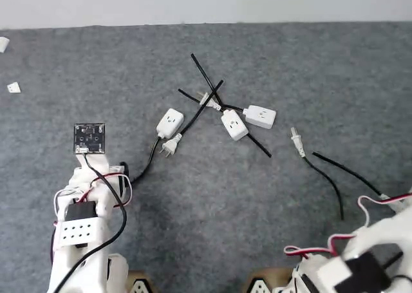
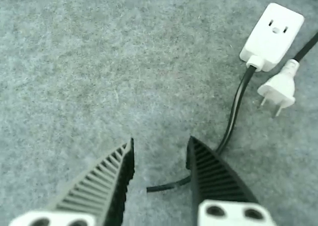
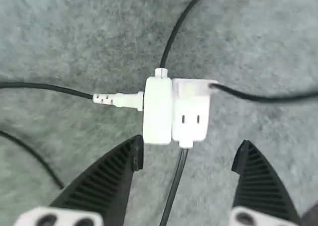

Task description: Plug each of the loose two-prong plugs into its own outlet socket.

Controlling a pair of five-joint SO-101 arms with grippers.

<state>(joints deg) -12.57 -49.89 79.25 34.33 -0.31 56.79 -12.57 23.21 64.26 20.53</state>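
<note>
Three white outlet sockets lie mid-carpet: one at the left, two close together. A loose two-prong plug lies just below the left socket, another lies to the right on a black cable, and a third sits where the cables cross. My left gripper stands open over bare carpet, short of the socket and plug. My right gripper is open just before two sockets. A plug meets one socket's side; I cannot tell whether it is seated.
Black cables trail across the grey carpet between the sockets and toward the right arm. Two small white scraps lie at the far left. The left arm stands at the near left, with open carpet between the arms.
</note>
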